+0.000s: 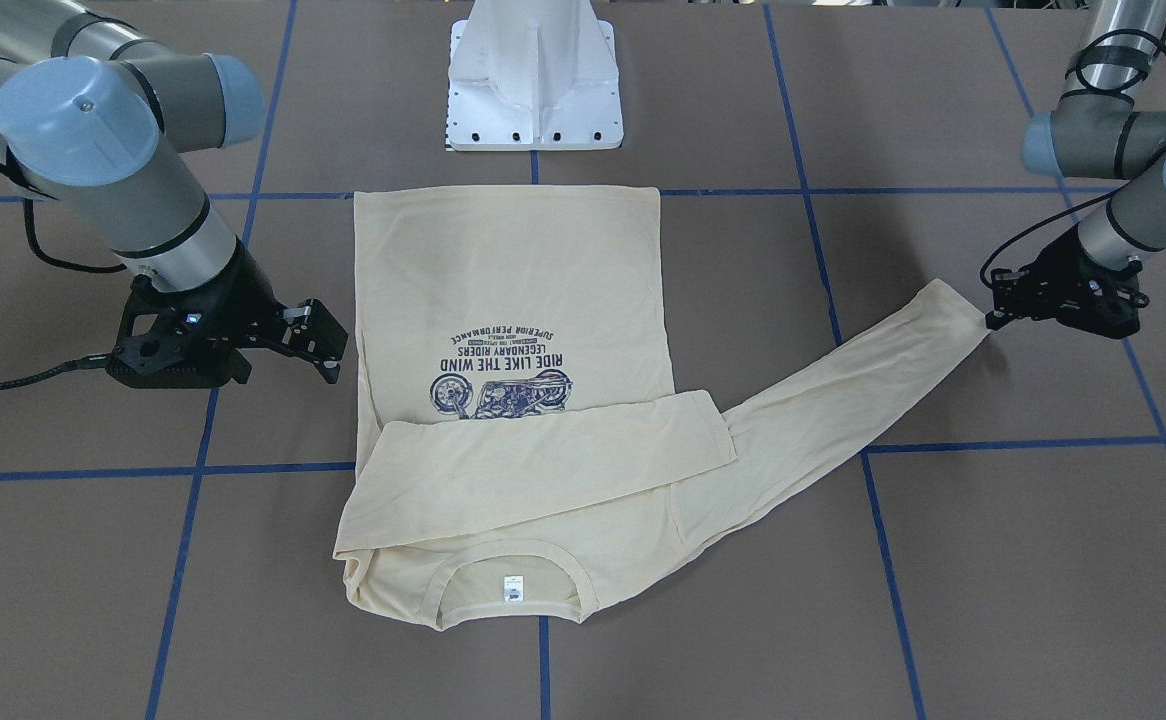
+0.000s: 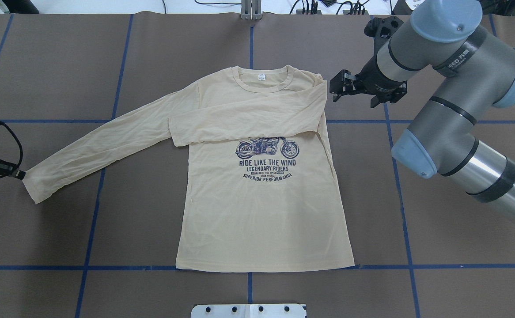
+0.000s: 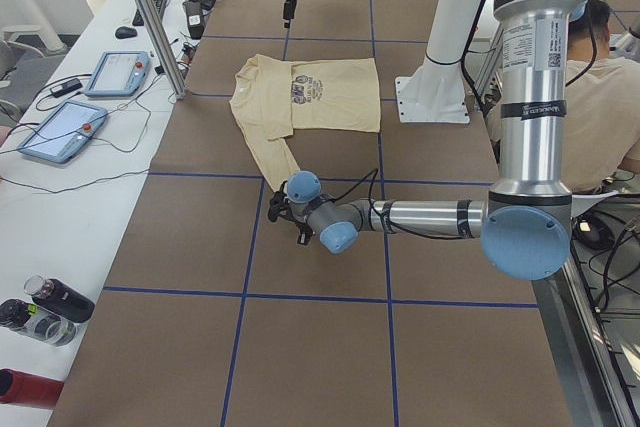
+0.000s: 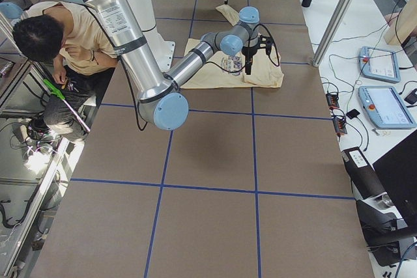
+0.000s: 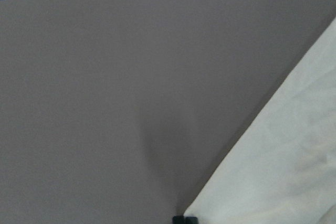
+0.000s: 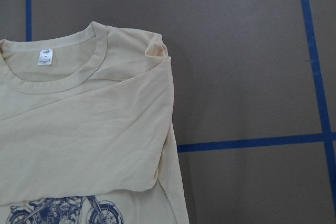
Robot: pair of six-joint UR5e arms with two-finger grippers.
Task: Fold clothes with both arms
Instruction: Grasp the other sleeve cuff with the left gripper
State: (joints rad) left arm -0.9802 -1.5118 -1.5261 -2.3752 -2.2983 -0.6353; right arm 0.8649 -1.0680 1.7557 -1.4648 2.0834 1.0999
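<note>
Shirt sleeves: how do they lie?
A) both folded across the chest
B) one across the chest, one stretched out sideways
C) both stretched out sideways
B: one sleeve lies across the chest above the print; the other sleeve stretches out to the side.

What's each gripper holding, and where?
Left gripper pinches the shirt at the cuff corner of its outstretched sleeve. Right gripper is open, holding nothing.

My left tool (image 2: 18, 174) is cut off at the overhead view's 9 o'clock edge. Its wrist view shows only blurred fingertips (image 5: 184, 219) at 6 o'clock. Grip on the sleeve cuff (image 2: 34, 185): visible in the front view. Neck label (image 6: 45, 57) print: too small to read.
</note>
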